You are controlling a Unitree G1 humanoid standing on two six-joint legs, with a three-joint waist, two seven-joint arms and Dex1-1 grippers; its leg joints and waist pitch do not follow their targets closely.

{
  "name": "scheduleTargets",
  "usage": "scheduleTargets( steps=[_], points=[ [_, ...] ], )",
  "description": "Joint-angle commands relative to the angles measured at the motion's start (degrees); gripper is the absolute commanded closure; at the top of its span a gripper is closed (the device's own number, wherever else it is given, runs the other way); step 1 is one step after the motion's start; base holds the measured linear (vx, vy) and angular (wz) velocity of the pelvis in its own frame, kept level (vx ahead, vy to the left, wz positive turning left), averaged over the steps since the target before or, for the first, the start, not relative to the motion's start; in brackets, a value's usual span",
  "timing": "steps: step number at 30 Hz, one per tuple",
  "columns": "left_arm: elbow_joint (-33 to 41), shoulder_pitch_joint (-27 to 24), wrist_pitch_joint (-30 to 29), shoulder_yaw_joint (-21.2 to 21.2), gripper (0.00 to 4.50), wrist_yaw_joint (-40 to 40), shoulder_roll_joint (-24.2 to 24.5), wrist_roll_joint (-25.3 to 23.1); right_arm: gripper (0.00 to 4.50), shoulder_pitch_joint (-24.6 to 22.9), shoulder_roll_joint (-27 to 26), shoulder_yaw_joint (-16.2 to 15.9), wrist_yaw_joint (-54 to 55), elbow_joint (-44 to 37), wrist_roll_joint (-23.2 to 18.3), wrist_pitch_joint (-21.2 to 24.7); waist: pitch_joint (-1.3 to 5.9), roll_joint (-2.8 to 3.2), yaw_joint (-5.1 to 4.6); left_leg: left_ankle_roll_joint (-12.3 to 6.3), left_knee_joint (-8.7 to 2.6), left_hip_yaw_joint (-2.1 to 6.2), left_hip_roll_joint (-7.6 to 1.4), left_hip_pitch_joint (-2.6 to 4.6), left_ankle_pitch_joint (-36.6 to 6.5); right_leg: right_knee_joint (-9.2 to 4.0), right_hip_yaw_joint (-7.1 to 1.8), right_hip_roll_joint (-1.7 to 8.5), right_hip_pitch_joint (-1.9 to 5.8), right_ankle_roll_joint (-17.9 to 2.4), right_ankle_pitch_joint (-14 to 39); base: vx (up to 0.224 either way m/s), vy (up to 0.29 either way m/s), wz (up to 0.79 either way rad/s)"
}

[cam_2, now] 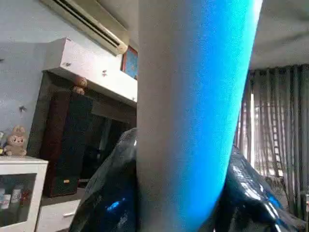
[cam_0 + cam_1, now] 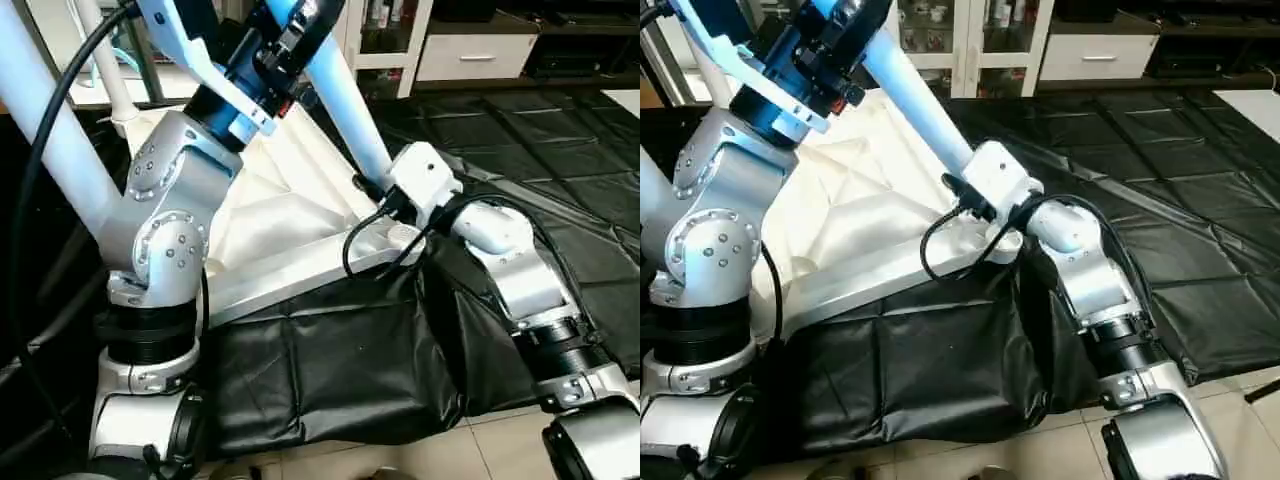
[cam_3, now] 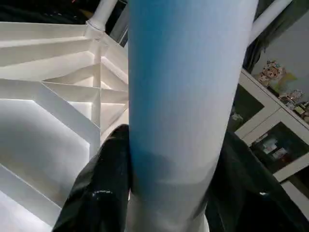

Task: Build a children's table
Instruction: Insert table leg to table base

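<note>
Tools both pinching one long white tapered tube leg (image 2: 925, 105), my left tool (image 1: 183, 212) high, right tool (image 3: 169, 193) by the ribbed white plastic tabletop's (image 2: 290, 215) corner socket.

No text, label, brand or number is readable anywhere.

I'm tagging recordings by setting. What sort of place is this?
Probably a home living room: a glass-door cabinet with small items inside, a wall air conditioner, long curtains, and plush toys on a cabinet.
</note>
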State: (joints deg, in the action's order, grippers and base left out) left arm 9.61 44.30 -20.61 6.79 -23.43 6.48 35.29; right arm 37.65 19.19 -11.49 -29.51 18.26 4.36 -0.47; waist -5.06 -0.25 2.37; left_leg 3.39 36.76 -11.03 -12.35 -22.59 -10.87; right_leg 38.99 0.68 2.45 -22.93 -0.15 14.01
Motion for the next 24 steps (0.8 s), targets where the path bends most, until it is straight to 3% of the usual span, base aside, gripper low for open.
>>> scheduleTargets(
  steps=[1,4,7,9,10,11,13,14,15,16,18,19,21,23,24],
  points=[
    [0.7,-0.2,-0.8,-0.2,2.25,0.0,0.0,0.6,2.62,0.5,0.1,1.1,-0.9,0.1,-1.0,0.1,6.12,-0.61,-0.1,-2.82,-2.59,0.17,0.01,0.85,0.9,-3.38,-2.07,2.74,4.17,-14.5,-16.7,0.0,0.0,0.0],
    [0.6,-0.5,-0.9,-0.2,1.87,0.0,0.3,0.6,2.64,0.2,-0.2,2.2,-0.9,0.4,-2.2,1.1,6.12,-0.39,-0.1,-2.58,-2.65,0.24,-0.06,0.94,0.4,-3.45,-2.05,2.79,4.13,-14.7,-16.0,0.0,0.0,0.0],
    [0.5,-1.1,-1.2,-0.2,1.67,1.0,-0.2,0.4,2.64,0.7,-0.2,6.7,1.6,4.0,-4.8,3.9,6.01,0.05,-0.06,-2.45,-2.65,0.26,-0.05,1.0,0.5,-3.39,-2.07,2.74,3.99,-15.0,-16.7,0.0,0.0,0.0],
    [0.3,-1.3,-1.0,-0.1,1.39,1.4,-0.4,0.1,2.64,1.0,0.4,8.0,2.5,5.4,-5.3,4.2,6.09,-0.18,-0.01,-2.24,-2.65,0.18,0.04,1.03,0.5,-3.41,-2.05,2.62,4.08,-15.2,-17.4,0.0,0.0,0.0],
    [-0.4,-1.6,-0.5,0.0,1.37,3.0,-0.6,-1.2,2.64,1.3,1.3,10.2,3.7,7.0,-6.2,4.6,6.08,0.26,0.12,-2.03,-2.61,0.28,0.12,0.97,0.6,-3.33,-2.0,2.62,4.12,-15.2,-17.7,0.0,0.0,0.0],
    [-1.1,-1.7,-0.4,0.2,1.32,4.2,-0.9,-2.0,2.64,1.5,1.8,11.5,4.3,7.8,-6.8,4.8,6.09,0.1,-0.01,-2.01,-2.64,0.24,0.09,0.96,0.8,-3.45,-1.99,2.53,4.16,-15.0,-18.0,0.0,0.0,0.0],
    [-6.9,-3.5,-5.6,-1.6,1.04,11.4,0.7,-8.6,2.64,1.3,4.2,16.2,5.4,8.8,-9.3,6.1,6.1,0.58,0.11,-1.79,-2.49,0.27,0.27,0.99,0.4,-3.37,-1.96,2.4,4.25,-14.6,-18.8,0.0,0.0,0.0],
    [-6.9,-3.5,-5.6,-1.6,0.94,11.4,0.7,-8.6,2.64,1.3,4.2,16.2,5.4,8.8,-9.3,6.1,6.01,0.33,-0.03,-2.0,-2.57,0.21,0.25,1.07,0.0,-3.6,-1.92,2.23,4.2,-14.1,-18.5,0.0,0.0,0.0],
    [-11.2,-5.6,-10.8,-5.2,0.91,14.8,3.5,-14.6,2.64,0.2,4.8,18.2,4.8,7.1,-11.3,7.3,5.98,0.33,-0.01,-2.19,-2.53,0.33,0.48,0.91,0.1,-3.56,-1.94,2.26,4.39,-13.5,-18.1,0.0,0.0,0.0],
    [-12.8,-6.6,-12.7,-6.8,0.91,15.9,4.6,-16.7,2.64,-0.4,4.9,18.8,4.5,6.2,-11.9,7.8,6.01,0.35,-0.21,-2.64,-2.52,0.4,0.61,0.82,0.0,-3.62,-1.94,2.29,4.41,-12.6,-17.3,0.0,0.0,0.0],
    [-15.3,-7.6,-15.6,-6.7,0.9,18.6,4.0,-17.3,2.64,-1.6,4.3,19.9,3.9,3.7,-13.9,9.0,6.06,0.57,-0.41,-2.98,-2.52,0.42,0.79,0.73,0.0,-3.91,-1.92,2.27,4.51,-12.3,-16.5,0.0,0.0,0.0],
    [-16.3,-9.0,-17.3,-6.7,0.9,21.7,2.4,-17.6,2.64,-4.0,3.5,20.9,3.0,-0.8,-16.1,10.9,6.39,0.97,-0.48,-3.27,-2.45,0.6,0.72,0.63,0.8,-3.9,-1.89,2.29,4.65,-13.2,-17.9,0.0,0.0,0.0],
    [-15.9,-9.4,-16.9,-6.8,0.9,21.8,1.6,-17.3,2.64,-4.9,3.2,21.0,2.9,-2.6,-16.5,11.2,6.44,0.84,-0.5,-3.84,-2.52,0.87,0.55,0.54,1.4,-3.77,-1.76,2.45,4.58,-14.3,-19.5,0.0,0.0,0.0],
    [-15.2,-9.5,-16.8,-6.2,0.9,22.4,0.5,-16.8,2.64,-5.6,2.4,21.5,4.3,-4.3,-17.3,11.0,6.59,1.13,-0.31,-4.25,-2.49,0.95,0.41,0.74,1.1,-3.87,-1.63,2.59,4.23,-15.7,-19.0,0.0,0.0,0.0],
    [-15.3,-10.1,-15.4,-5.0,0.9,23.1,-0.8,-16.5,2.64,-6.0,1.0,22.6,5.4,-6.0,-19.3,11.0,6.11,1.11,-0.54,-4.41,-2.64,0.91,0.38,0.69,-0.1,-4.16,-1.59,2.55,3.99,-16.2,-17.1,0.0,0.0,0.0]
  ],
)
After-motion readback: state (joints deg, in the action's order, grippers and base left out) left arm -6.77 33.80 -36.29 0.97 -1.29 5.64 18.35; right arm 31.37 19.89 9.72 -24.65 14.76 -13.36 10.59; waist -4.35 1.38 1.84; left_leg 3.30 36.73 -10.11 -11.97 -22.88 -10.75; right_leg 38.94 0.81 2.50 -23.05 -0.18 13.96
